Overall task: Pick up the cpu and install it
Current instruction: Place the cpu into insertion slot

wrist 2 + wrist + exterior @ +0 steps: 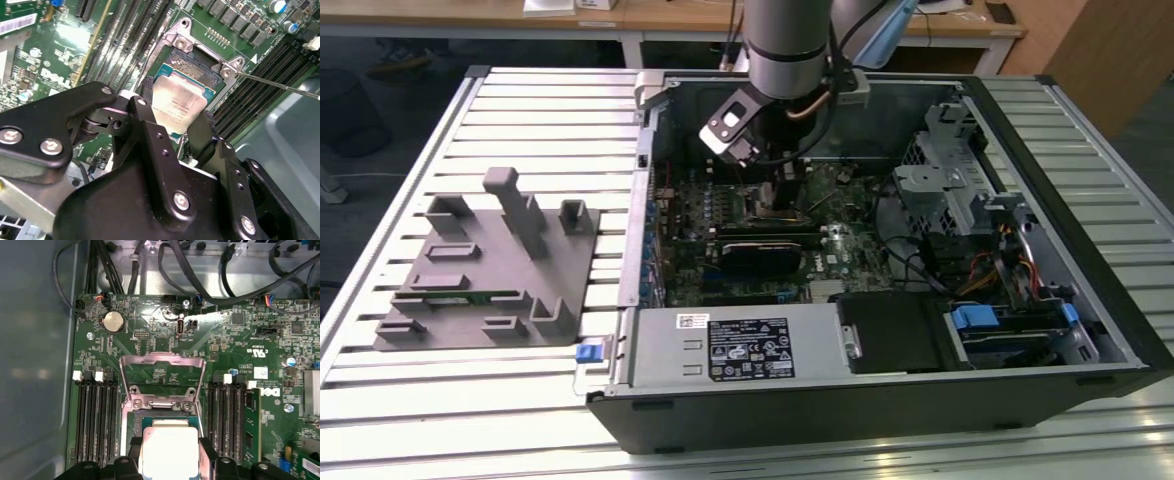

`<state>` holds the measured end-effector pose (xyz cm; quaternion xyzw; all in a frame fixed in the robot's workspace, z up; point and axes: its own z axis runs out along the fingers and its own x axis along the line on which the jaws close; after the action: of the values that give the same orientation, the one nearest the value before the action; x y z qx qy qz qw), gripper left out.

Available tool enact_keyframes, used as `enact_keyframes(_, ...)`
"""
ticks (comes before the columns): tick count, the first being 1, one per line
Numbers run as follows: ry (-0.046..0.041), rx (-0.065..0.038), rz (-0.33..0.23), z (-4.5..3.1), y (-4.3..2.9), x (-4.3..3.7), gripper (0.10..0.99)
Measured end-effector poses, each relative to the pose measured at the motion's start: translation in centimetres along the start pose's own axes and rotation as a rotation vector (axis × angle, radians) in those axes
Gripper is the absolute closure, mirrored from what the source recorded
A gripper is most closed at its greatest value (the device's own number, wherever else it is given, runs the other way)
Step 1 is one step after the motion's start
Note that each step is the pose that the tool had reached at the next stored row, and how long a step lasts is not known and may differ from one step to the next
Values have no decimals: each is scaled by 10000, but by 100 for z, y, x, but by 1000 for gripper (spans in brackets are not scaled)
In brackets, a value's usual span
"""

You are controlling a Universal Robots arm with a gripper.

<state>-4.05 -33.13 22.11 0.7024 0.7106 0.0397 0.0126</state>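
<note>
My pincer (pixel 174 120) grips the cpu (pixel 179 102) at the open socket (pixel 192 60) inside the case (pixel 881 405); memory slots (pixel 97 420) flank it.

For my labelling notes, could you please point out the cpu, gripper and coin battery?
cpu (pixel 179 103), second wrist view, metal top.
gripper (pixel 171 116), second wrist view, between fingertips.
coin battery (pixel 113 321), first wrist view, face.

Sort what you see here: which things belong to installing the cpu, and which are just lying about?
Job: cpu; gripper clamping it; open socket.
Lying about: grey holder; coin battery; power supply.
</note>
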Motion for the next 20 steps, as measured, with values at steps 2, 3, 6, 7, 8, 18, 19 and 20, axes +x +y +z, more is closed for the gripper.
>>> enact_keyframes(2, -4, -3, 41, 22, -2, 21, 561)
enact_keyframes(3, -4, -4, 57, 32, -5, 26, 561)
enact_keyframes(6, -7, -3, 66, 57, -20, 26, 561)
enact_keyframes(7, -8, -3, 67, 65, -26, 26, 561)
enact_keyframes(8, -7, -3, 73, 73, -27, 27, 561)
enact_keyframes(18, -10, -6, 118, 152, -39, 25, 561)
enact_keyframes(19, -10, -6, 117, 158, -40, 25, 561)
enact_keyframes(20, -10, -5, 117, 164, -40, 25, 561)
